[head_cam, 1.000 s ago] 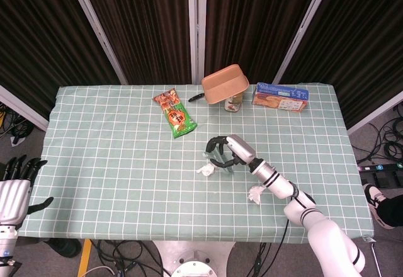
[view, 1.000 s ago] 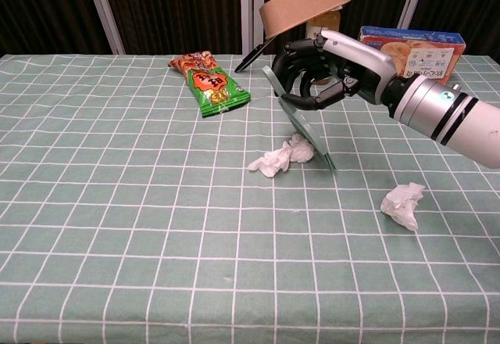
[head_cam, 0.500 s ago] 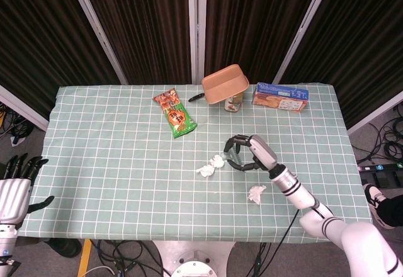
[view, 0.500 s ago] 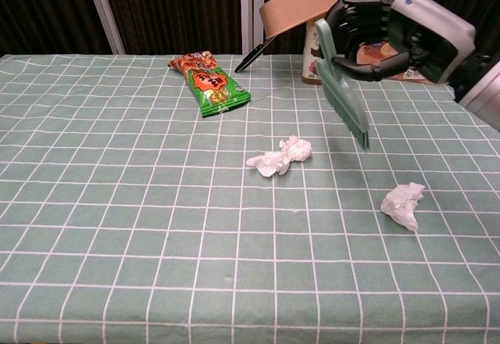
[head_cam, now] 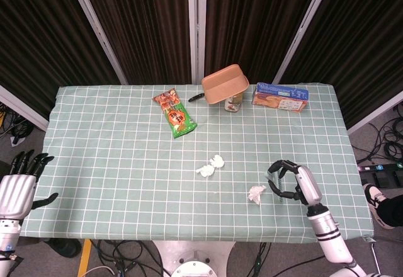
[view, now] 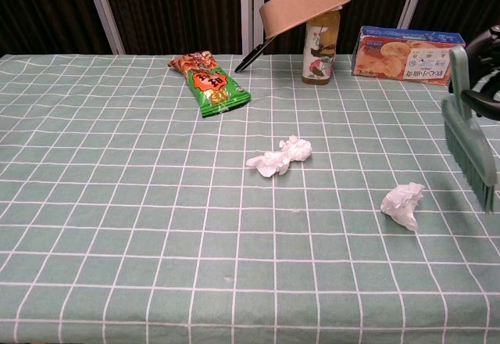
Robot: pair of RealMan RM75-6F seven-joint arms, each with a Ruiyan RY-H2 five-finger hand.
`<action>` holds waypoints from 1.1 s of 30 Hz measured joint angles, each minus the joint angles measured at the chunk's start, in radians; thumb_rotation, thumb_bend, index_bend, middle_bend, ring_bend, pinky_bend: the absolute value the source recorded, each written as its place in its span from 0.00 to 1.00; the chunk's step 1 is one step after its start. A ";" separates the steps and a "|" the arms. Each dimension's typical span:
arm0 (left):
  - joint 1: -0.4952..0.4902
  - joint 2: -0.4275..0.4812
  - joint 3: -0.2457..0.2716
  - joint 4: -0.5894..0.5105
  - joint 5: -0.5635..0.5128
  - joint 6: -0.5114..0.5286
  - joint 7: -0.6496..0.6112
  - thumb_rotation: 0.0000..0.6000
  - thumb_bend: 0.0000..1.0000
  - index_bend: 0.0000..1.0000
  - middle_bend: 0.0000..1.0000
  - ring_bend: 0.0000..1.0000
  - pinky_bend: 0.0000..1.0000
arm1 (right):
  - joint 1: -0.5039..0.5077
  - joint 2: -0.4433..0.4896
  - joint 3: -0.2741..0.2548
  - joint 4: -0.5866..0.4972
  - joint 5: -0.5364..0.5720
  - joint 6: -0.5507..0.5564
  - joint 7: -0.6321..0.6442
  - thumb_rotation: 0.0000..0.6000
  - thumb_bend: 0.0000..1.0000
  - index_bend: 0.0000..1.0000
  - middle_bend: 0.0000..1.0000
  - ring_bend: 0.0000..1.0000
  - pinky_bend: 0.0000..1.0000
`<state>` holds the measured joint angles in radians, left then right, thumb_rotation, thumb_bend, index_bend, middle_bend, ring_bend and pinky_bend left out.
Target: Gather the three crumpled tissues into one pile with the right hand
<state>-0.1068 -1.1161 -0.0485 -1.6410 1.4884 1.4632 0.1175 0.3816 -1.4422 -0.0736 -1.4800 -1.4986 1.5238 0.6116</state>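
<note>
Two crumpled white tissues (head_cam: pixel 211 165) (view: pixel 280 155) lie touching each other near the table's middle. A third tissue (head_cam: pixel 255 193) (view: pixel 404 203) lies apart, nearer the front right. My right hand (head_cam: pixel 293 180) (view: pixel 491 62) grips a green hand brush (view: pixel 469 134) (head_cam: pixel 272 179). It hovers just right of the lone tissue, bristles pointing down and clear of it. In the chest view only the hand's edge shows at the right border. My left hand (head_cam: pixel 19 186) hangs beyond the table's left front corner, fingers spread, holding nothing.
Along the back stand a green snack bag (head_cam: pixel 175 113) (view: pixel 208 83), a jar (view: pixel 321 47) with a brown black-handled pan tipped on it, and a biscuit box (head_cam: pixel 280 97) (view: pixel 407 53). The green checked cloth (head_cam: pixel 113 157) covers the table.
My right hand has carried the brush from the middle pair of tissues to the right and toward the front, ending beside the lone tissue. The tissues have stayed put.
</note>
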 measured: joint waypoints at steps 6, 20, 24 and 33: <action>-0.004 -0.009 0.002 0.013 0.005 -0.005 -0.018 1.00 0.07 0.18 0.14 0.05 0.07 | -0.049 -0.072 0.003 0.001 0.022 -0.007 -0.062 1.00 0.55 0.72 0.69 0.43 0.51; 0.002 -0.017 0.008 0.036 0.006 0.003 -0.049 1.00 0.07 0.18 0.14 0.05 0.07 | -0.042 -0.376 0.130 0.163 0.057 -0.083 -0.220 1.00 0.55 0.72 0.69 0.43 0.49; 0.007 -0.019 0.011 0.041 0.008 0.011 -0.056 1.00 0.07 0.18 0.14 0.05 0.07 | -0.006 -0.439 0.193 0.221 0.068 -0.118 -0.235 1.00 0.55 0.72 0.69 0.43 0.48; 0.009 -0.024 0.014 0.052 0.016 0.017 -0.063 1.00 0.07 0.18 0.14 0.05 0.07 | 0.104 -0.538 0.298 0.323 0.090 -0.215 -0.270 1.00 0.55 0.72 0.68 0.43 0.47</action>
<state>-0.0982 -1.1405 -0.0349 -1.5893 1.5043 1.4800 0.0547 0.4856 -1.9806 0.2239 -1.1572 -1.4087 1.3091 0.3414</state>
